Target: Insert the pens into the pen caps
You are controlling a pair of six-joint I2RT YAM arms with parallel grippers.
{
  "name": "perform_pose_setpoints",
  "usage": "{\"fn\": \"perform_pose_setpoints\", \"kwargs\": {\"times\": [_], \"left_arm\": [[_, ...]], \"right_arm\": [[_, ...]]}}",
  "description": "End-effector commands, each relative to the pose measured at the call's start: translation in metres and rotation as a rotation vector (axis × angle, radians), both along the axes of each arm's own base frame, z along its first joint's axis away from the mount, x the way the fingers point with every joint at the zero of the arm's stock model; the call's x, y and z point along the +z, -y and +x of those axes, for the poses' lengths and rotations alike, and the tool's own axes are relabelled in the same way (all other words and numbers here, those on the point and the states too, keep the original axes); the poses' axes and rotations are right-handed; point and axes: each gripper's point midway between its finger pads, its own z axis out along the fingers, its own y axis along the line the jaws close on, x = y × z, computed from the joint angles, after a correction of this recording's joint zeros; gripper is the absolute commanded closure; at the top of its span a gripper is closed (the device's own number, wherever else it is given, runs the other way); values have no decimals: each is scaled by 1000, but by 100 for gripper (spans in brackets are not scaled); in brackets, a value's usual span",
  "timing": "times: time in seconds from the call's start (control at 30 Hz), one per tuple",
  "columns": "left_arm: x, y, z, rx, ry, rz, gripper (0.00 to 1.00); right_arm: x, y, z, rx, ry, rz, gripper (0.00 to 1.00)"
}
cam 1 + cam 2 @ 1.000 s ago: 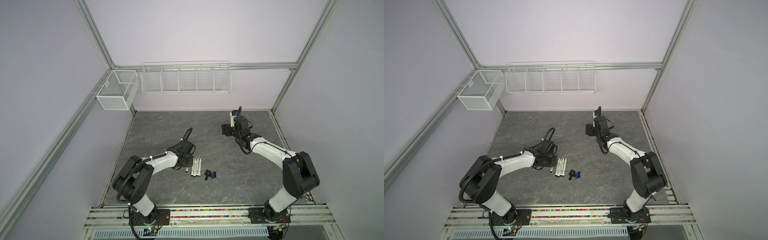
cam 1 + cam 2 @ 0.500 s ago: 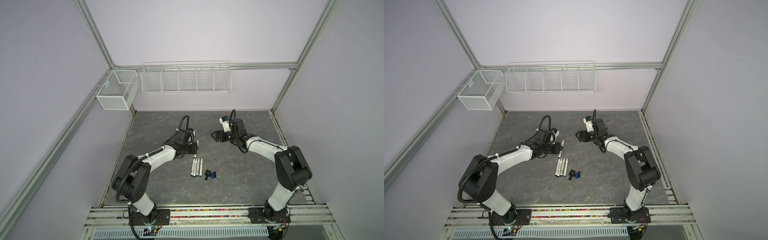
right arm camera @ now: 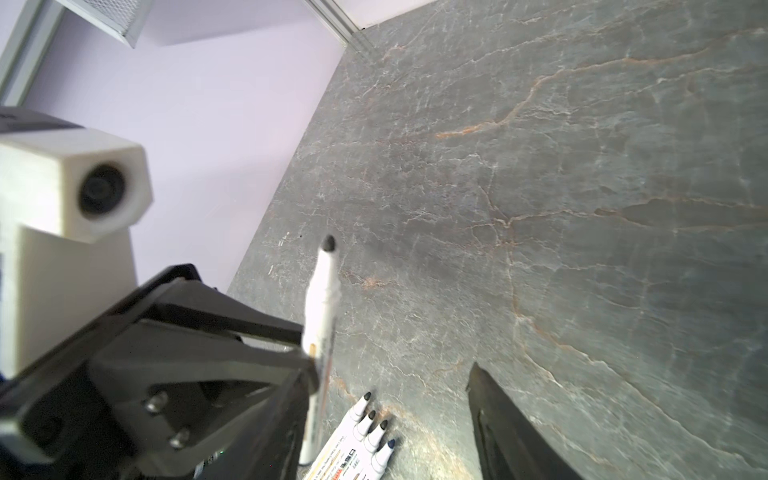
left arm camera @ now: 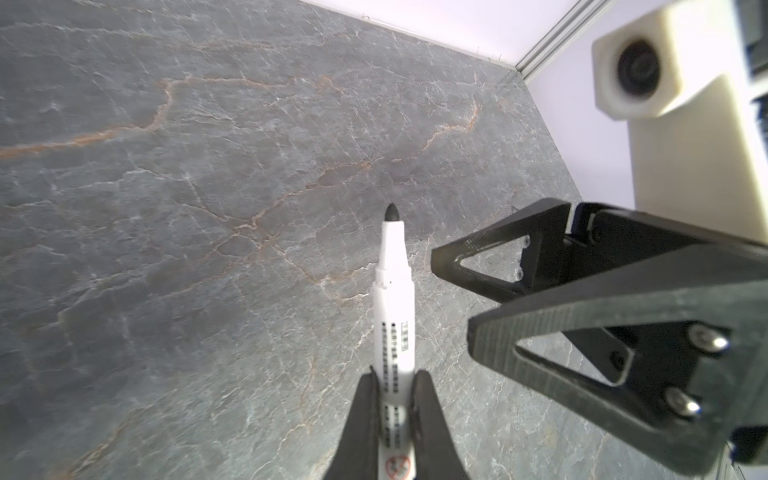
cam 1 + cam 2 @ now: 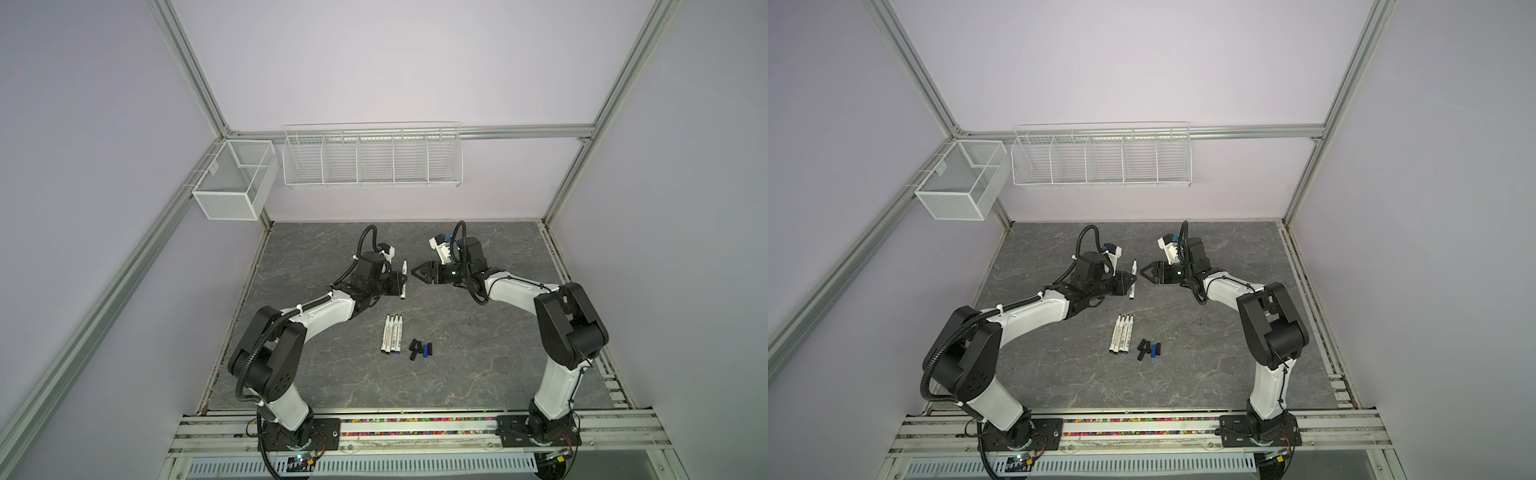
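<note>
My left gripper [image 4: 395, 382] is shut on a white pen [image 4: 394, 299] with a black tip, held clear of the table. In both top views this pen [image 5: 404, 268] [image 5: 1134, 266] lies nearly level in the left gripper [image 5: 402, 283]. My right gripper [image 5: 414, 273] faces it from the right, a short gap away, jaws open and empty. Its two triangular fingers [image 4: 478, 257] stand apart beside the pen. Several pens [image 5: 391, 334] [image 3: 365, 432] lie side by side on the mat, one blue-tipped. Several pen caps [image 5: 420, 350] lie just right of them, one of them blue [image 5: 424, 352].
A white wire basket [image 5: 372, 158] hangs on the back wall and a mesh box [image 5: 232, 183] on the left frame. The grey stone-pattern mat [image 5: 457, 374] ends at a metal rail [image 5: 415, 426] in front.
The left arm lifted one pen from the row and carried it back toward the middle. The right arm moved left toward the middle to face it, its jaws narrowing.
</note>
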Motion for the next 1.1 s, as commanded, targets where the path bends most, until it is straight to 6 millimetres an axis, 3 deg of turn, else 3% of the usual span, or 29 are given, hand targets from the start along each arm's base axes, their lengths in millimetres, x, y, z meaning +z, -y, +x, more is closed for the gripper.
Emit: {"fn": "perform_pose_setpoints", "kwargs": {"times": [0.0, 0.27, 0.53, 0.93, 1.07], "left_arm": [[3, 13, 0, -21, -3, -24, 100], [8, 25, -7, -64, 22, 4, 100], [14, 29, -9, -76, 48, 6, 100], [23, 36, -7, -75, 76, -16, 100], [25, 37, -7, -73, 82, -21, 100]], "right_arm": [[15, -8, 1, 34, 17, 59, 38], [13, -11, 3, 40, -3, 75, 50], [6, -11, 4, 33, -21, 64, 54], [1, -11, -1, 44, -16, 44, 73], [2, -10, -2, 44, -8, 38, 84]]}}
